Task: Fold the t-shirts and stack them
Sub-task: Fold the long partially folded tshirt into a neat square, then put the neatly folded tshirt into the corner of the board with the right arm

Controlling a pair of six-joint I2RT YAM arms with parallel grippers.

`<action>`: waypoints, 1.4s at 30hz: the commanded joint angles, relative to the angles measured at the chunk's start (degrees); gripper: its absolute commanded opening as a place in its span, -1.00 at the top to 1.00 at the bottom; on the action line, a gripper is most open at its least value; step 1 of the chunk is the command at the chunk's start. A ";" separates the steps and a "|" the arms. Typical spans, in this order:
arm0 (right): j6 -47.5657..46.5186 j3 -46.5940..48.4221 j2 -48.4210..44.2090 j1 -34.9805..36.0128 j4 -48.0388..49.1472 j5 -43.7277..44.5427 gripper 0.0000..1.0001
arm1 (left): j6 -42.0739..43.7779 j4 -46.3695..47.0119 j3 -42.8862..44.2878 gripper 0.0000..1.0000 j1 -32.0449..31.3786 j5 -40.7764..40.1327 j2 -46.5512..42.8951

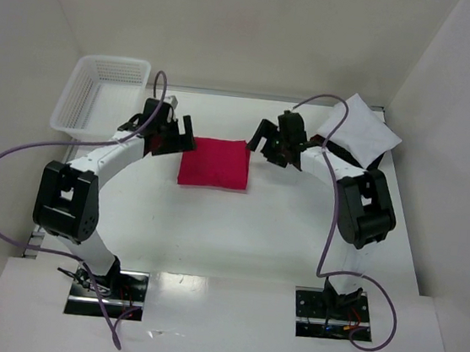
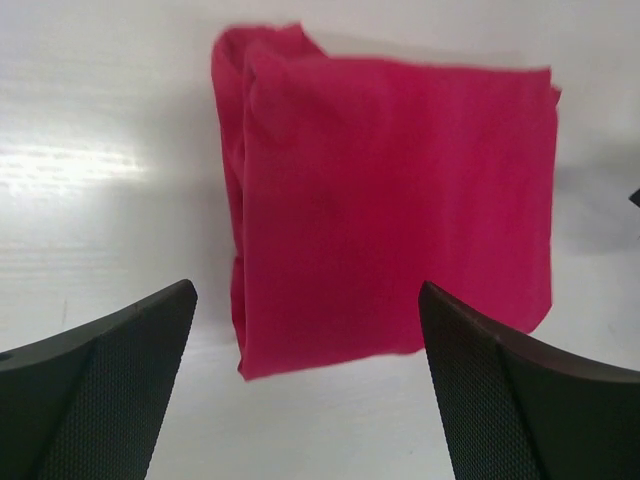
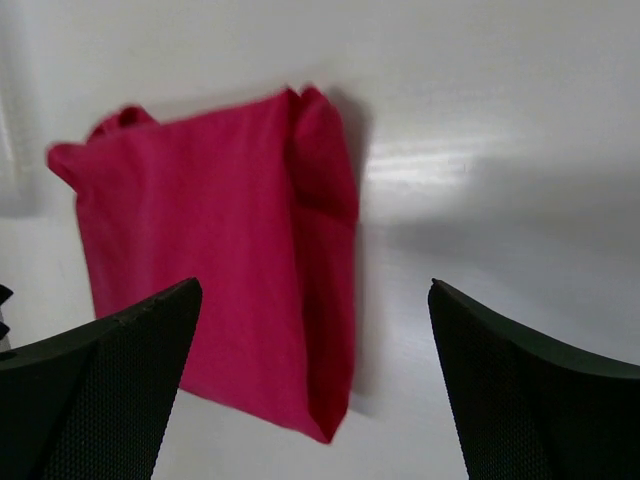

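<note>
1. The white table (image 1: 236, 244) fills most of the top view, with pale walls closing it in on three sides.
2. The left arm (image 1: 67, 199) and the right arm (image 1: 365, 210) rise from their bases at the near edge. They bend inward toward the middle of the table, each trailing a purple cable.
3. A white mesh basket (image 1: 100, 93) sits at the far left corner, just behind the left arm's wrist.
4. A white t-shirt (image 1: 360, 133) lies folded at the far right, tilted like a diamond. The right arm's forearm and cable cross in front of part of it.
5. The red t-shirt (image 1: 213, 162) lies flat on the table between the two wrists, folded into a compact rectangle. It is well apart from the white one and from the basket. The left wrist view shows layered folds bunched along one edge (image 2: 400, 200), and the right wrist view shows a thick doubled edge (image 3: 200, 260).
6. The left gripper (image 1: 174, 135) hangs just beside the shirt's left edge. Its fingers (image 2: 120, 380) are spread wide and released, grasping nothing.
7. The right gripper (image 1: 265, 139) hangs just beside the shirt's upper right corner. Its fingers (image 3: 530, 390) are likewise spread wide and hold nothing.
</note>
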 commanded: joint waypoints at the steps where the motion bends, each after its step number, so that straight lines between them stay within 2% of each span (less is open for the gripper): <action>1: -0.49 -4.18 -2.54 1.40 4.06 -5.22 -0.99 | 0.97 1.99 -5.93 -0.98 0.15 3.98 -2.56; 8: -0.49 -5.33 -1.22 4.65 4.05 -3.38 -0.99 | -0.08 1.38 -8.85 -0.98 0.15 2.66 -5.99; 16: 0.56 -4.27 2.21 4.66 4.85 -3.91 -0.99 | -0.08 -0.47 -8.85 -0.98 0.15 2.66 -7.92; 42: 2.67 0.99 14.59 6.32 5.99 -5.23 -0.39 | 3.79 -5.65 -5.42 -0.98 1.99 4.33 -17.85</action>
